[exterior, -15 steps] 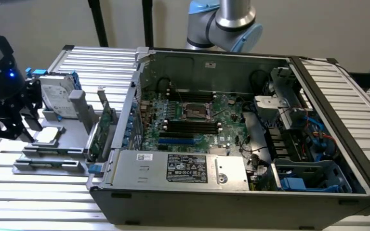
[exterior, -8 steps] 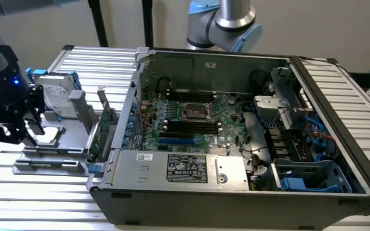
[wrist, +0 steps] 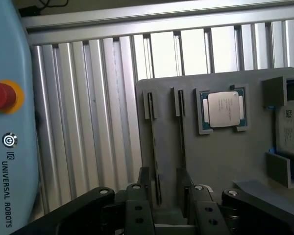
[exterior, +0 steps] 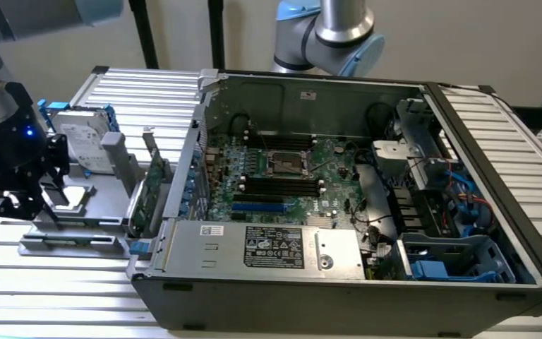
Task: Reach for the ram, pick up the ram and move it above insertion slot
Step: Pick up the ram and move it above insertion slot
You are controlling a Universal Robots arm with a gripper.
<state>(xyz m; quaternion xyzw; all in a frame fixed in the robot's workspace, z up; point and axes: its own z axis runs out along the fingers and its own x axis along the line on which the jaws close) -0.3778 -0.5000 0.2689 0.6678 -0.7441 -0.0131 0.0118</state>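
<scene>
Black matte two-finger gripper (wrist: pixel 166 182) low over flat grey plastic holder plate (wrist: pixel 220 161) on ribbed aluminium table (wrist: pixel 88 122), jaws apart, clamped on nothing, near end of the ram (wrist: pixel 153 132) running in between them. Ram a long thin stick standing on edge in a narrow slot, seen as a dark strip, with a second thin strip (wrist: pixel 181 127) in the parallel slot just beside it and a square processor with dull silver metal lid (wrist: pixel 223 108) seated in a recess next to that. Open dark sheet-metal computer case (exterior: pixel 252 296) with green motherboard (exterior: pixel 337 159) right beside the holder, toward the exterior view's right.
</scene>
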